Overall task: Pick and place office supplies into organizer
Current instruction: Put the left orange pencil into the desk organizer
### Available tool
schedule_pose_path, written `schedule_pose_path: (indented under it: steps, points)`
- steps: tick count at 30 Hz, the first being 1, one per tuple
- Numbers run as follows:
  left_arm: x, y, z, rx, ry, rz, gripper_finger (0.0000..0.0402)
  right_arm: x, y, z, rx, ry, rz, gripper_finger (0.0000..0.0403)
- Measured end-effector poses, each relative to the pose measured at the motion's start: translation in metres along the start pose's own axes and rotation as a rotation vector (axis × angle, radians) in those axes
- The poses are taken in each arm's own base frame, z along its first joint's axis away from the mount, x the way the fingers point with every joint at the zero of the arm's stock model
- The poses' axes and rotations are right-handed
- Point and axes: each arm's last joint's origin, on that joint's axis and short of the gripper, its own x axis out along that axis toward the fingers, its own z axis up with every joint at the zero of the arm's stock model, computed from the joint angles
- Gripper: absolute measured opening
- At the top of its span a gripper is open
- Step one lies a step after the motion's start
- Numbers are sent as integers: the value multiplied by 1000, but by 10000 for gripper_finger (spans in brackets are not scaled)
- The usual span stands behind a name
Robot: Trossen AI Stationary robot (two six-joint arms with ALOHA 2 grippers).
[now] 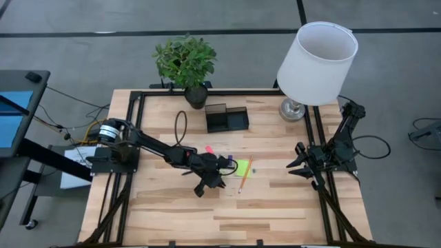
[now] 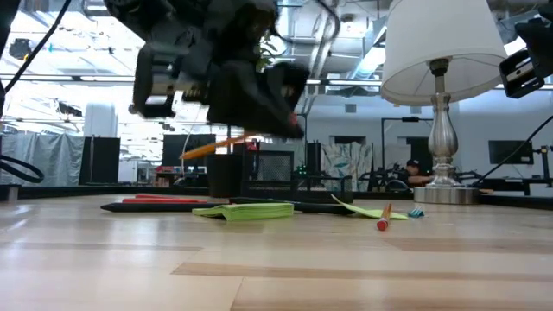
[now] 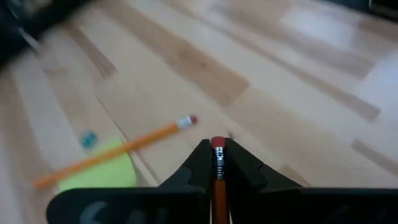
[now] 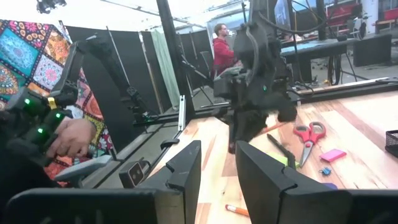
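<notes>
My left gripper (image 1: 207, 184) hangs over the table's middle, shut on an orange pencil (image 3: 217, 180), and is lifted off the wood in the low view (image 2: 268, 112). A second orange pencil (image 3: 118, 149) lies across a lime-green sticky pad (image 3: 102, 173), with a tiny blue piece (image 3: 88, 139) beside them. Red-handled scissors (image 4: 309, 134) and a pink piece (image 4: 334, 155) lie flat on the table. The dark organizer (image 1: 226, 118) stands toward the far edge. My right gripper (image 1: 298, 165) waits open at the table's right side (image 4: 217, 168). My left gripper pinches the pencil between its two fingertips, just behind the red eraser end (image 3: 217, 144), which pokes out past them. The shaft runs back along the fingers. The pencil is lifted clear of the table, and its other end (image 2: 200, 150) sticks out slanting slightly downward.
A potted plant (image 1: 186, 63) and a white-shaded lamp (image 1: 317, 63) stand at the far edge, either side of the organizer. A black cable (image 1: 180, 127) loops near the left arm. Bare wood lies toward the near edge. A person's hand (image 4: 71, 138) holds a controller beyond the table.
</notes>
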Motion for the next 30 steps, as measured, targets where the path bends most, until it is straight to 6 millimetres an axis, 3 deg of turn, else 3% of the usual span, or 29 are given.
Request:
schedule_pose_path:
  steps: [17,30]
  points:
    - [-52,42,57,265,-507,267,9,0,0,0,0,0,0,98]
    - [-86,91,38,308,-644,375,9,0,0,0,0,0,0,98]
